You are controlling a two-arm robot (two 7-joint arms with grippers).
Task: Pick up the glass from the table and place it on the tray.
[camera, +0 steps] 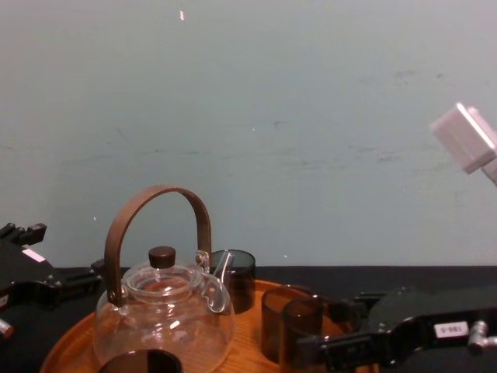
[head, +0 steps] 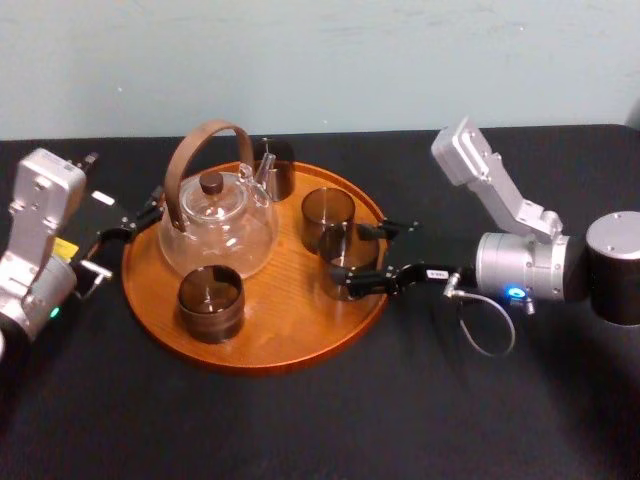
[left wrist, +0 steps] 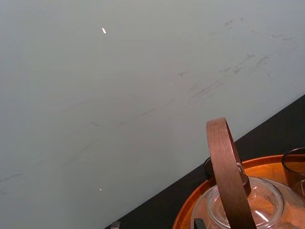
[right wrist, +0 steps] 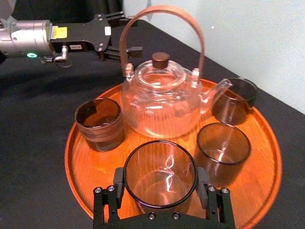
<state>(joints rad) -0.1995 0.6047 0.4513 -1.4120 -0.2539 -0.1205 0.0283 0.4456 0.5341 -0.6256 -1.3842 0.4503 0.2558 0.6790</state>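
Glass (head: 345, 262): held upright by the right gripper (head: 356, 258), just inside the tray's (head: 290, 328) right edge; contact with the wood cannot be told
Right gripper: clenched on the glass; arm extended from the table's (head: 300, 430) right side
Left gripper (head: 150, 210): parked beside the tray's left edge; fingers spread
Teapot (head: 218, 228): seated left of the tray's centre

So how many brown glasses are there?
4 glasses at the tray: front glass before the teapot, back glass behind its spout, right glass beside the teapot, held glass in the right gripper. None seems hidden. The left gripper sits left of the tray.
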